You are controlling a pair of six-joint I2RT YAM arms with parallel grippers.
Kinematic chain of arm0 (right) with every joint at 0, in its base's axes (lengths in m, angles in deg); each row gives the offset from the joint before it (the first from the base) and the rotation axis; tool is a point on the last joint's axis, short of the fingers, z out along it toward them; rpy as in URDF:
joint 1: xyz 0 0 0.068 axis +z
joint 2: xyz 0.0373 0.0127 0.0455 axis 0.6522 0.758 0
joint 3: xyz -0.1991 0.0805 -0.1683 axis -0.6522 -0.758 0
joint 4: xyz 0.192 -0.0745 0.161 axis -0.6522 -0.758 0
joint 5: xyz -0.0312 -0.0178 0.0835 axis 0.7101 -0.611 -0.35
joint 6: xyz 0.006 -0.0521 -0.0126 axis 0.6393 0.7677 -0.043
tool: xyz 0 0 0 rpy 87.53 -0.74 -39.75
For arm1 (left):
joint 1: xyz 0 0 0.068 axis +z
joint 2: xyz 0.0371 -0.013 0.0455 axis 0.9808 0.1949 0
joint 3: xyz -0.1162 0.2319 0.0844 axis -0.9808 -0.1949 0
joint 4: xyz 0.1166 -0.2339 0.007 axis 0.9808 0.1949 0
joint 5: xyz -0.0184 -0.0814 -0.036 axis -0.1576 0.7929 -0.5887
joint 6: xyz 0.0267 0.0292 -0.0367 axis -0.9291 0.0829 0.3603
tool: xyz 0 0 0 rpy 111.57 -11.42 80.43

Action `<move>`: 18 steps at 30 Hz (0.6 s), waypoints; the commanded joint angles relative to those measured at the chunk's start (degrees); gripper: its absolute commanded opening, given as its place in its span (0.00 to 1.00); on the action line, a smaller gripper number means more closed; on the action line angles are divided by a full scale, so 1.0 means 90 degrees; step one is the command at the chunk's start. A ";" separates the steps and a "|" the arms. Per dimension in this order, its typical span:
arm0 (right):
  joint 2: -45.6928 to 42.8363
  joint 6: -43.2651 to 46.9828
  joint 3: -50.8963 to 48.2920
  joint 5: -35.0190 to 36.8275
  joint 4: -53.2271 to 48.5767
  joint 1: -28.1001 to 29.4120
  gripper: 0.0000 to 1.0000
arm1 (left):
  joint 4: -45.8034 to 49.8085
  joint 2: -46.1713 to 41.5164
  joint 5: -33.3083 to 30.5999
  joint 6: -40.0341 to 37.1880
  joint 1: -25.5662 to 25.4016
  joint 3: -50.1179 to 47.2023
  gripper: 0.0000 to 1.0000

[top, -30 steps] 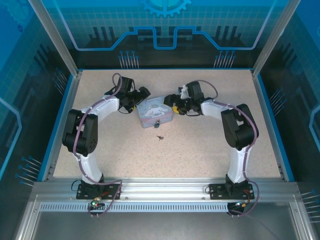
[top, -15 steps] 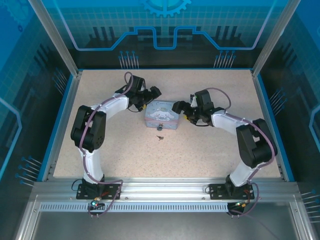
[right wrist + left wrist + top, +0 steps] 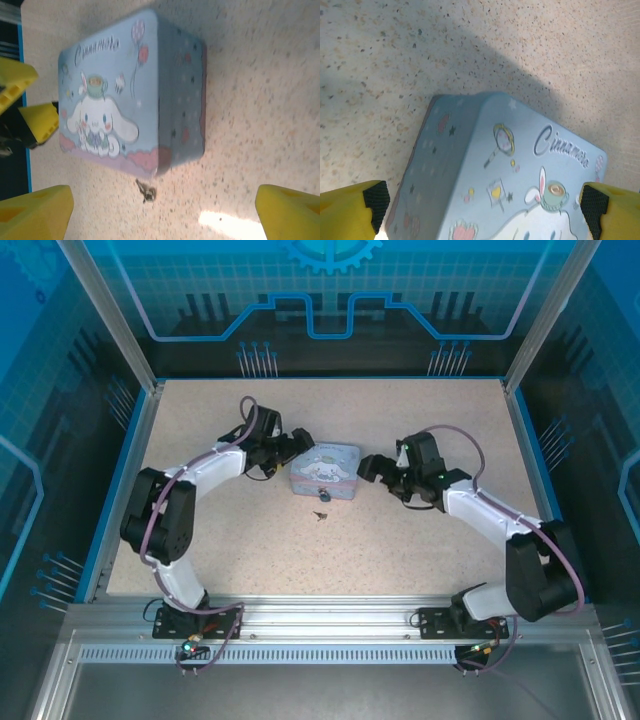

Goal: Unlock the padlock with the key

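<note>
1. Tin (image 3: 323,466), pale blue with a cartoon print, flat on the speckled table (image 3: 420,550) between the two arms.
2. Padlock (image 3: 324,496), touching the tin's near edge.
3. Key (image 3: 320,515), on the table just in front of the padlock.
4. Left gripper (image 3: 300,448), fingers spread wide, holding nothing, at the tin's far left corner.
5. Right gripper (image 3: 366,468), fingers spread wide, holding nothing, just right of the tin.
</note>
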 commanded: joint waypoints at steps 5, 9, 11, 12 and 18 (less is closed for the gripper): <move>0.0245 -0.0542 -0.0233 -0.0066 0.0393 0.0821 0.94 | -0.0363 -0.0396 0.0096 0.0152 -0.0262 -0.0458 0.99; 0.0516 -0.0760 -0.0187 -0.0106 0.0769 0.1053 0.95 | -0.0478 -0.0374 0.0058 0.0273 -0.0472 -0.0475 0.99; 0.0660 -0.0832 -0.0128 -0.0133 0.0915 0.1070 0.95 | -0.0539 -0.0336 0.0058 0.0323 -0.0547 -0.0443 0.99; 0.0710 -0.0844 -0.0089 -0.0126 0.0941 0.1076 0.95 | -0.0547 -0.0312 0.0058 0.0351 -0.0575 -0.0426 0.99; 0.1018 -0.0949 0.0171 -0.0139 0.1087 0.1026 0.95 | -0.0658 -0.0261 0.0060 0.0498 -0.0710 -0.0352 0.99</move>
